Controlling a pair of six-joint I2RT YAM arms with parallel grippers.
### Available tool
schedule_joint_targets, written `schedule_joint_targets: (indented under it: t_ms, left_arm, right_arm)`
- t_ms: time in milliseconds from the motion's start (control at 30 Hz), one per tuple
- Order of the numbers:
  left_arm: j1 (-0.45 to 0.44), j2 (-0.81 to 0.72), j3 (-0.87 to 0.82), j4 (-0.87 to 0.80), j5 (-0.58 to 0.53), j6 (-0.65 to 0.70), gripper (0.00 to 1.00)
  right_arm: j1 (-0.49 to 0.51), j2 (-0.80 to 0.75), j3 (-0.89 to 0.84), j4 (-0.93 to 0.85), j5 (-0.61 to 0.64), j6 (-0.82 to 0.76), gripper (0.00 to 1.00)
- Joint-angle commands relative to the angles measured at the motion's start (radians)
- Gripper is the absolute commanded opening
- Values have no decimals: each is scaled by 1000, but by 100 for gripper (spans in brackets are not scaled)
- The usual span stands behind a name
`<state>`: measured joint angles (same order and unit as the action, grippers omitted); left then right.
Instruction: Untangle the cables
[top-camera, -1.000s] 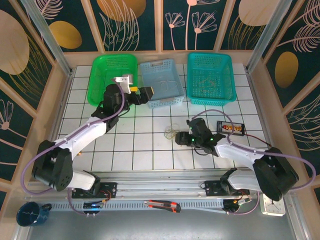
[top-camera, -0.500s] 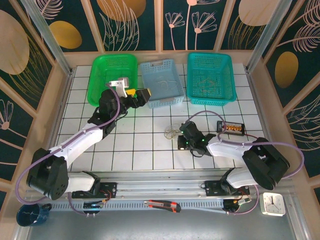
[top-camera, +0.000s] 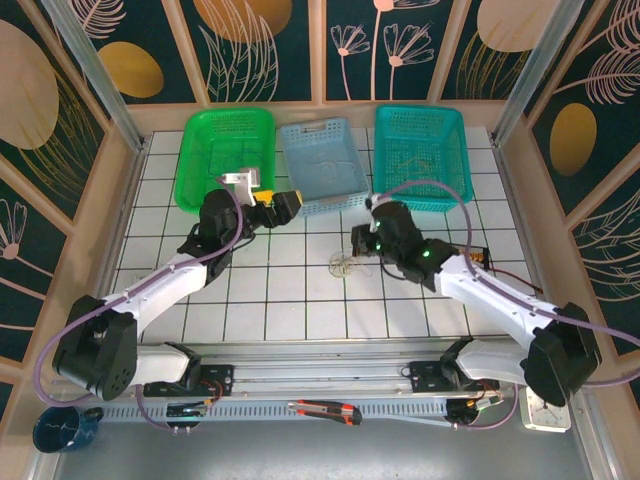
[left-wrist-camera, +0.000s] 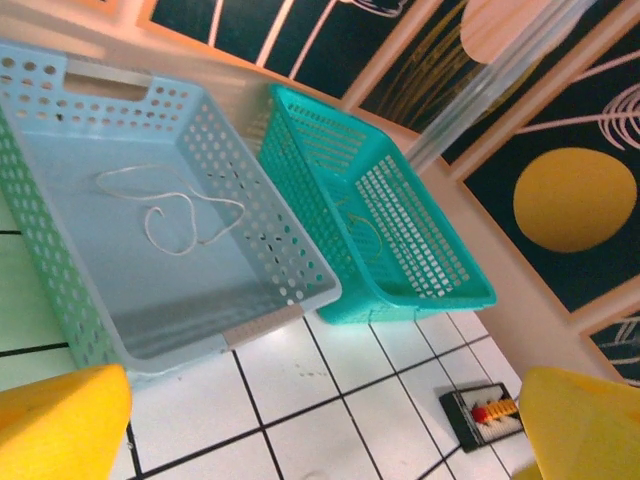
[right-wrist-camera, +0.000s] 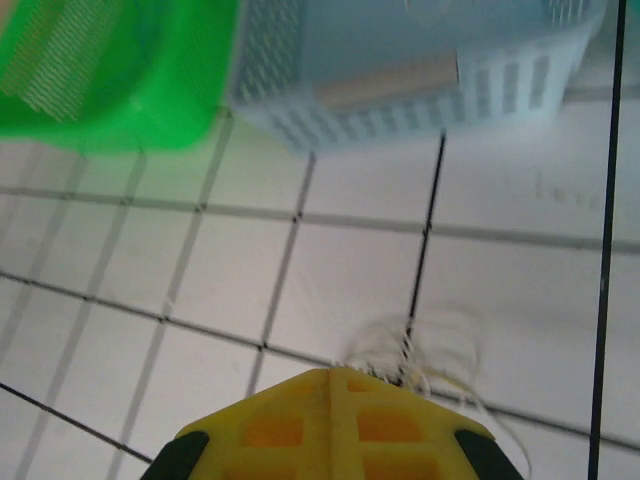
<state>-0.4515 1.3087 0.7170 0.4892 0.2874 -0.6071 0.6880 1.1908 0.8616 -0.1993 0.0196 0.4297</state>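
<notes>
The right hand (right-wrist-camera: 335, 378) was apart a second ago and is now pressed together. It seems to be pinching a few strands of the cables (right-wrist-camera: 425, 350), which lie tangled on the bench (top-camera: 250, 290) near the blue basket (left-wrist-camera: 200, 260). The left hand (left-wrist-camera: 320, 400) stays spread wide and empty beside that basket. With strands gripped, pulling one free looks possible.

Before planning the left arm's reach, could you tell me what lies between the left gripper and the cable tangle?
In the top view, bare white tiled table lies between the left gripper and the cable tangle.
</notes>
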Motion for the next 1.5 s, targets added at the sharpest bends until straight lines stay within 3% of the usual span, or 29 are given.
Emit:
schedule_joint_targets:
  t_ms: [0, 333, 733, 1467]
  left_arm:
    - [4, 4, -23, 107, 94, 26, 99]
    - [-8, 44, -98, 221, 192, 44, 99]
    - [-141, 171, -103, 266, 195, 128, 99]
    - [-203, 416, 41, 363, 194, 105, 95]
  right_arm:
    - [-67, -19, 80, -22, -145, -48, 0]
    - [-123, 0, 183, 51, -319, -7, 0]
    - [-123, 15, 216, 95, -362, 36, 0]
    - [-74, 11, 299, 138, -417, 101, 0]
